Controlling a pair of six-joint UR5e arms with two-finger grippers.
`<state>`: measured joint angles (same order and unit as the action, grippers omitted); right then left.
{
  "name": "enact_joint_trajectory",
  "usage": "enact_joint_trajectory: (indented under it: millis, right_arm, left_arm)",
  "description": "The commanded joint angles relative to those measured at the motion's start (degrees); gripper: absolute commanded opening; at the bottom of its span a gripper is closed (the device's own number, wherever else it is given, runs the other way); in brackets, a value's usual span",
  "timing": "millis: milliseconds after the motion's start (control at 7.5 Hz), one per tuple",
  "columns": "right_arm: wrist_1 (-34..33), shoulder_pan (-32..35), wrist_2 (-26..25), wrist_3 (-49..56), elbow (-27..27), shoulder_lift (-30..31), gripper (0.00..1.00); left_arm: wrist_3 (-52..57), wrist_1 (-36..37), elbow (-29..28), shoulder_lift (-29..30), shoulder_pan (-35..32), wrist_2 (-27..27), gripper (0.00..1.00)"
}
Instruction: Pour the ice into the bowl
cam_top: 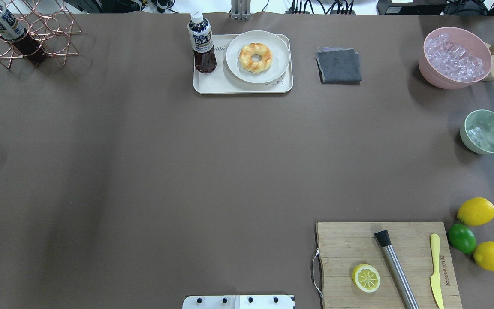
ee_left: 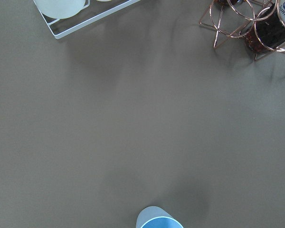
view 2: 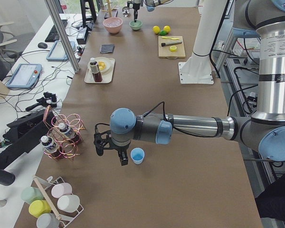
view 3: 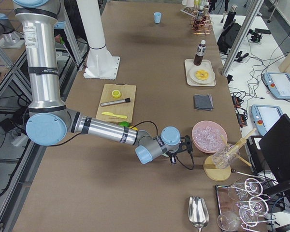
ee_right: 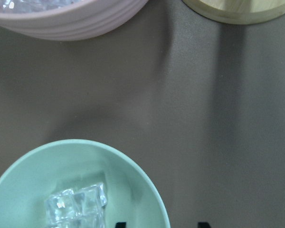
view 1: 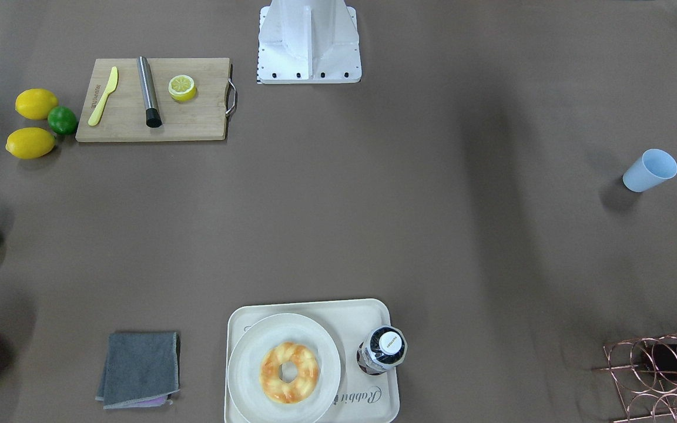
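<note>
Overhead exterior view, read from left to right. Far to the left of the bowl (cam_top: 483,148), at the other end of the table, stands the copper wire rack (cam_top: 37,38) with a bottle lying in it. My left gripper (view 2: 112,153) shows only in the exterior left view. There it hangs just beside the light blue cup (view 2: 137,155), also far from the bowl, and its fingers are wide apart.

Closer to the bowl, on its left, is the tray (cam_top: 212,86) with a drink bottle (cam_top: 202,45) and a plate (cam_top: 234,64) carrying a doughnut (cam_top: 255,57). After it comes the grey cloth (cam_top: 339,65).

The cutting board (cam_top: 350,244) lies on my side of the bowl and bears a half lemon (cam_top: 365,277), a steel rod (cam_top: 397,268) and a yellow knife (cam_top: 435,274).

The pink tub (cam_top: 433,75), heaped with cubes, stands just beyond the bowl and does not touch it.

The ice (cam_top: 475,135) lies inside the bowl, a few clear cubes at its left side.

My right gripper (ee_right: 161,224) is over the bowl's right rim. Its fingertips (ee_right: 203,224) stand apart and hold nothing.

Two lemons (cam_top: 476,211) and a lime (cam_top: 461,238) lie on my side of the bowl.
</note>
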<state>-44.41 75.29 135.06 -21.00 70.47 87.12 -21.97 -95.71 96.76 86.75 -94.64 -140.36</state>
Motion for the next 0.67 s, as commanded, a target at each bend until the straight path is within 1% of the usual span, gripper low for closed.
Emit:
enact_joint_trajectory:
  millis: [0, 133, 267, 533]
  right_arm:
    - [-1.98, 0.30, 0.55, -1.06, 3.69, 0.33, 0.86]
    - [-8.26, 2.56, 0.20, -1.24, 8.75, 0.42, 0.90]
    - [-13.98, 3.89, 0.03, -1.15, 13.07, 0.42, 0.96]
    - [-25.14, 7.22, -0.85, -0.54, 21.07, 0.60, 0.99]
  left_arm:
    - [0.09, 0.00, -0.17, 0.09, -0.02, 0.00, 0.97]
    - [0.09, 0.00, -0.26, 0.61, -0.02, 0.09, 0.97]
    - [0.00, 0.09, -0.35, 0.79, -0.02, 0.00, 0.97]
    - [0.09, 0.26, -0.43, 0.70, -0.02, 0.00, 0.97]
